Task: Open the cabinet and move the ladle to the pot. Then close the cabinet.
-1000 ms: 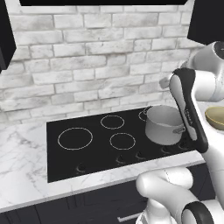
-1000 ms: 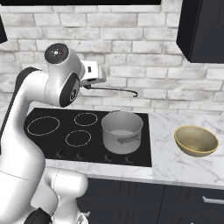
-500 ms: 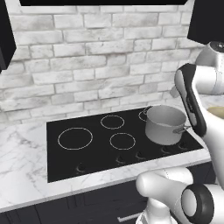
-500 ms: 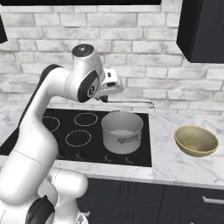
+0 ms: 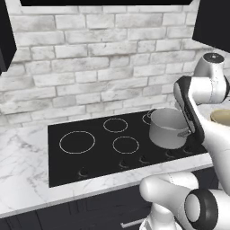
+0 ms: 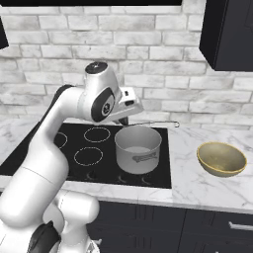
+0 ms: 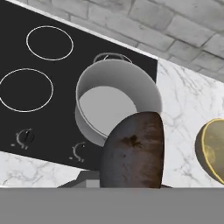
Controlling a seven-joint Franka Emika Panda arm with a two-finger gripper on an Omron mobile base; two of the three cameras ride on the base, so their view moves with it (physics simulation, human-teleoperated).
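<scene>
Now the hand (image 6: 127, 114), pinching the ladle (image 7: 133, 151), has swung toward the pot (image 6: 138, 148).

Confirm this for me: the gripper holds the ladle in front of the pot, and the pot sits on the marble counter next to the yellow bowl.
Not quite. The pot sits on the black cooktop, not on the marble counter; the right base view shows it. The rest stands: the gripper holds the ladle in front of the pot, with the yellow bowl nearby on the marble.

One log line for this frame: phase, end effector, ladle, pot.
phase: carrying ladle to pot | end effector: shut on ladle | ladle: high, in front of pot | pot: on cooktop, empty
</scene>
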